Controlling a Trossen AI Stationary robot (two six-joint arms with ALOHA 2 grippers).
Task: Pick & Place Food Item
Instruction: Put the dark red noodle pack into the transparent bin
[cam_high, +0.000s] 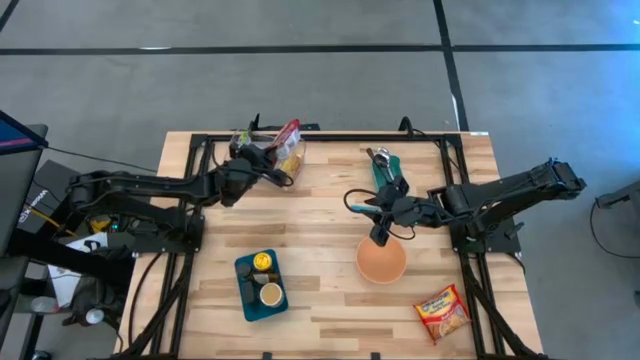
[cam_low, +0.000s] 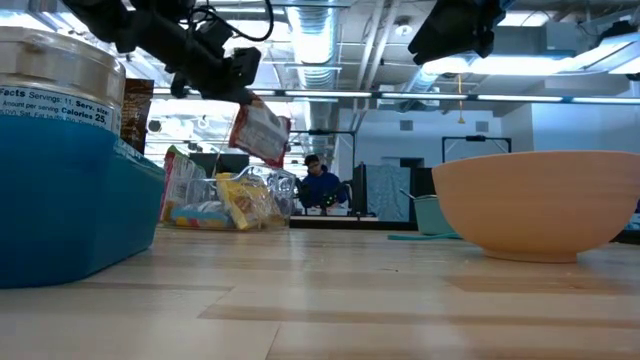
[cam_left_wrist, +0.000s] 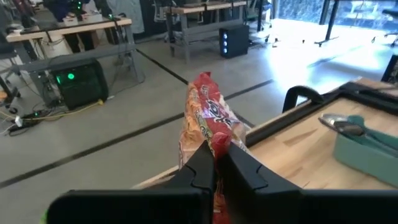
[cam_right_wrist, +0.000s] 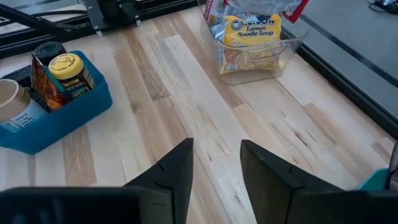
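Observation:
My left gripper (cam_high: 268, 160) is shut on a red snack packet (cam_left_wrist: 208, 121), held above a clear bin (cam_right_wrist: 252, 46) of ramen packets at the table's far left; the packet also shows in the low view (cam_low: 258, 130). My right gripper (cam_right_wrist: 214, 165) is open and empty, above the table's middle by the orange bowl (cam_high: 381, 260). A ramen packet (cam_high: 442, 311) lies flat at the near right. My left gripper pinches the red packet's near edge (cam_left_wrist: 216, 144) between its two fingers. The fingers come level from the table's left side. The packet is lifted clear and stands edge-on, tilted, above the clear bin.
A blue tray (cam_high: 262, 285) with jars and a cup sits at the near middle-left. A teal tray (cam_high: 387, 168) with utensils is at the far middle. Black frame rails (cam_high: 330, 138) run along the table's far edge and sides.

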